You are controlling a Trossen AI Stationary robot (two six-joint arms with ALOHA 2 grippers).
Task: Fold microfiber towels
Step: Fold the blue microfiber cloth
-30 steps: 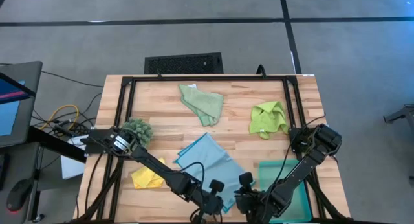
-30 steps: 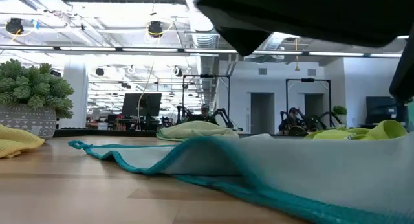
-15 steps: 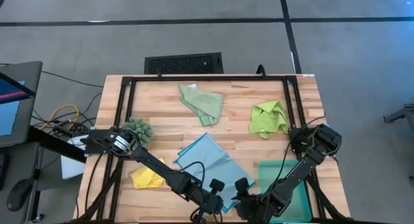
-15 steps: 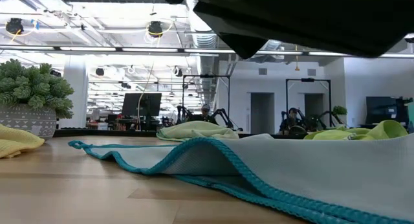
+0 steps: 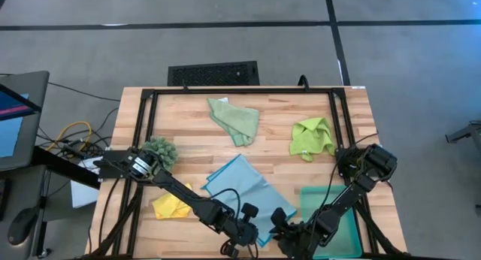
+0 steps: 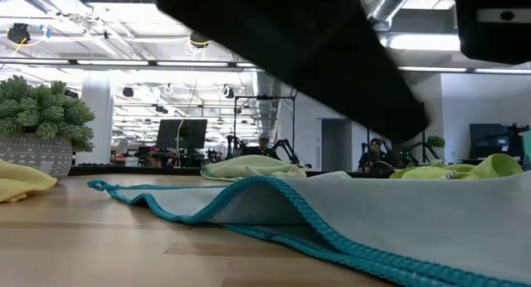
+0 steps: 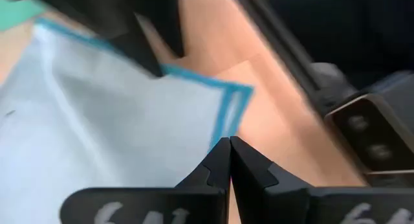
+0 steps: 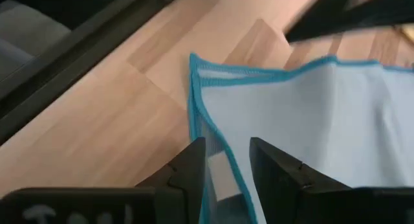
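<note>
Progress: early, nothing fully folded that I can see. Left to right in the high view:

- yellow towel (image 5: 170, 207), lower left of frame, crumpled. Not done.
- light blue towel (image 5: 240, 185), lower centre, lying mostly flat but doubled over on the surface (image 5: 188, 117). This looks like the one in work; folded once so far, roughly in half.
- sage green towel (image 5: 235, 120), upper centre, loosely bunched. Not done.
- lime green towel (image 5: 312, 137), right of centre, crumpled. Not done.

So all four are left, judging from how they lie.

Arm pose:

- left hand (image 5: 242, 231), bottom centre of the high view, at the blue towel's near edge. Fingers pinched fully together; its wrist view shows the tips meeting just off the towel's teal-hemmed corner, nothing visibly between them.
- right hand (image 5: 279, 228), just right of it at the bottom, arm folded low along the teal tray (image 5: 342, 222). Jaws narrowly apart, straddling the towel's hemmed edge near a corner in the right wrist view; cloth sits between the fingers (image 8: 194, 160) but I can't say it's clamped.

Both arms sit low over the near edge.
</note>
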